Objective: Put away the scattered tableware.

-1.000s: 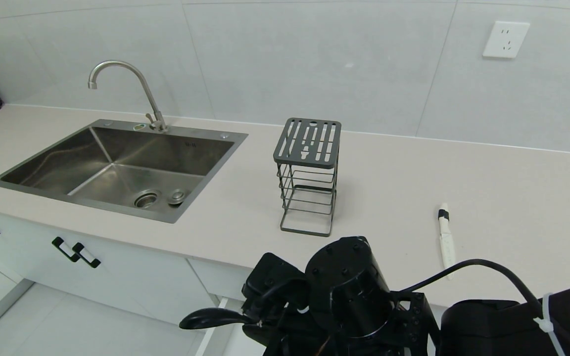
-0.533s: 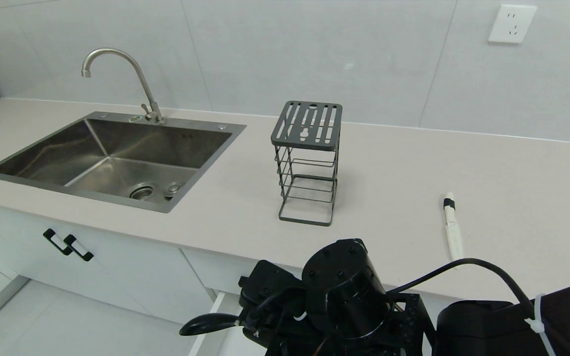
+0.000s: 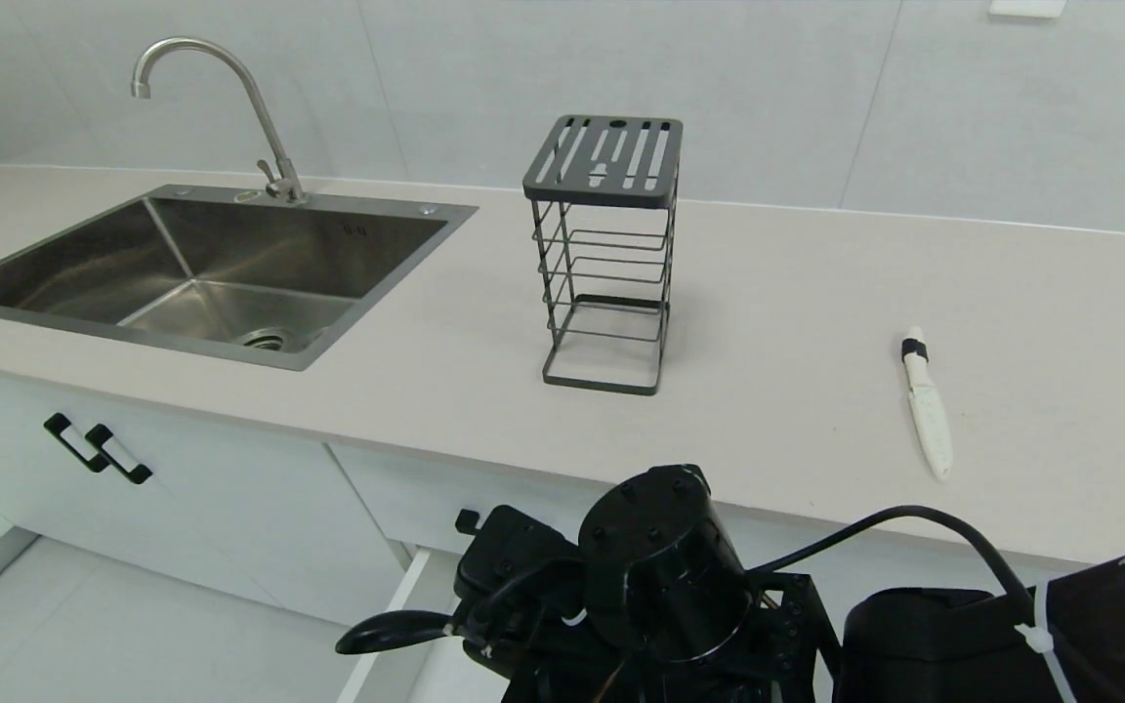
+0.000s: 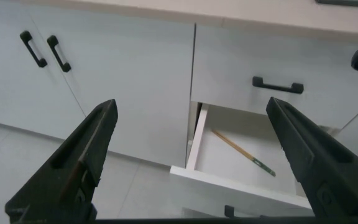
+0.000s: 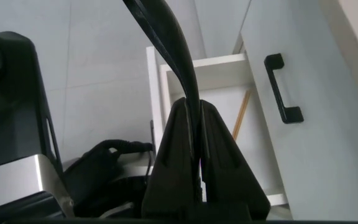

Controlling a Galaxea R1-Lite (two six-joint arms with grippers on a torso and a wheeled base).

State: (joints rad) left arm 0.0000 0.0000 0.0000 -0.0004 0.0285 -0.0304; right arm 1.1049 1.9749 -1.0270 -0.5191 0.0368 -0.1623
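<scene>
From the head view, the drawer [image 3: 413, 591] stands pulled out under the counter [image 3: 797, 322]. Right over it, the right gripper [image 3: 470, 630] pinches the handle of a black spoon [image 3: 392, 631], whose bowl hangs out past the drawer's left side. Up on the counter, behind the drawer, a black wire rack [image 3: 606, 254] stands upright. A white knife [image 3: 926, 415] with a black band lies flat on the counter, well off to the drawer's right and apart from the rack. The steel sink [image 3: 299, 254] and its faucet [image 3: 250, 107] sit far to the drawer's left.

From the left wrist view, the left gripper [image 4: 191, 106] is spread wide with nothing between its fingers [image 4: 79, 162], and it hangs out in front of the drawer [image 4: 194, 146], above it. A single chopstick [image 4: 244, 151] lies slantwise on the drawer's floor. Just above the drawer there is a closed front with a black handle [image 4: 277, 85].

From the right wrist view, the jaws are pressed together on the spoon's handle [image 5: 166, 43], which rises out from between them. The drawer [image 5: 166, 81] lies open beyond the fingers, with the chopstick [image 5: 241, 115] inside it. The spoon itself is held clear of the drawer, touching nothing but the gripper.
</scene>
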